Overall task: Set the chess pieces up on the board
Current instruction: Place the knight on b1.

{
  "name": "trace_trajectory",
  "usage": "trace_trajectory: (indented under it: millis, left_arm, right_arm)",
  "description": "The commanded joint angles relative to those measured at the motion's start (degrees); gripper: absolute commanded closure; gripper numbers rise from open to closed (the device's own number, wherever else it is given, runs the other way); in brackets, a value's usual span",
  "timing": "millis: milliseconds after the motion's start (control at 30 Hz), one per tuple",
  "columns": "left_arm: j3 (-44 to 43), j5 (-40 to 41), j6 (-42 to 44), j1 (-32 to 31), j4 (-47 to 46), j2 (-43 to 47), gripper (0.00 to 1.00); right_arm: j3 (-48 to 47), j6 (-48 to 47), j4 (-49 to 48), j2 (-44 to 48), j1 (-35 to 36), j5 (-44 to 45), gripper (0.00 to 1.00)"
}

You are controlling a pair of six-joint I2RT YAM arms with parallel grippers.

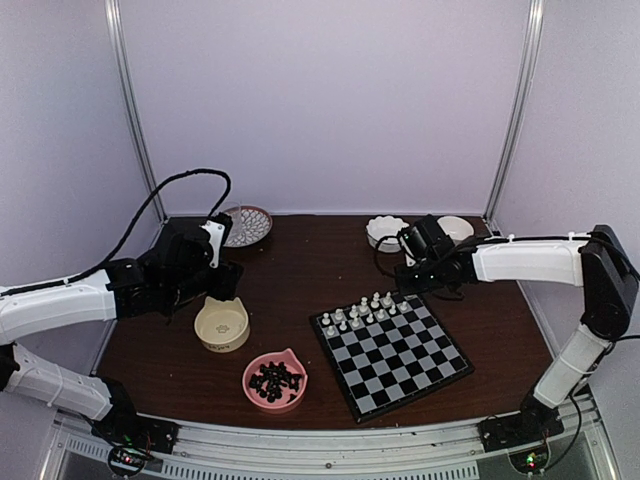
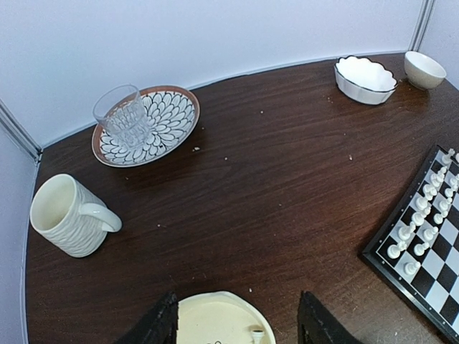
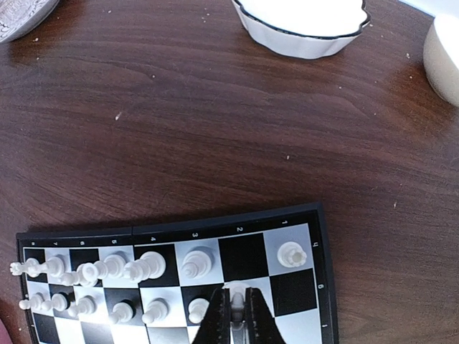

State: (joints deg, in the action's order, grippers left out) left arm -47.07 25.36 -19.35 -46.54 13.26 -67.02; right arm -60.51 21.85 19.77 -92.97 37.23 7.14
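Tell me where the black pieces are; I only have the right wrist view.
Observer: The black pieces are heaped in the pink bowl, by the board's near left corner. None stand on the board.
Operator: And the left gripper?
Observer: The left gripper is open, hovering over the cream bowl.
Operator: Anything in that bowl?
Observer: One white piece, close to its rim.
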Motion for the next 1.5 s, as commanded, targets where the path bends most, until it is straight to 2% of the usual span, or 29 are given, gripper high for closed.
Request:
trace_trajectory:
  millis: [0,500,1367,1467]
  left_arm:
    - [0.78,-0.61,0.46,0.32,-3.15,0.12,0.44]
    - [0.82,-1.15,0.46,0.31,-3.17,0.00,0.44]
    - [0.62,-1.69,0.19,0.32,-2.83,-0.06,0.43]
    - [0.60,-1.79,0.19,0.34,-2.80,-0.04,0.43]
  right_arm:
    - [-1.92,-1.73,-3.07,-1.47,-0.32,-0.90,1.00]
    - [-3.80,-1.81,-3.14,-6.87,-1.17,-0.01,1.00]
    - [-4.35,-1.44,-1.49,-10.47,-1.55,1.00,1.00]
    - [-4.44,-1.29,-1.23,-10.67,-1.55,1.09,0.97]
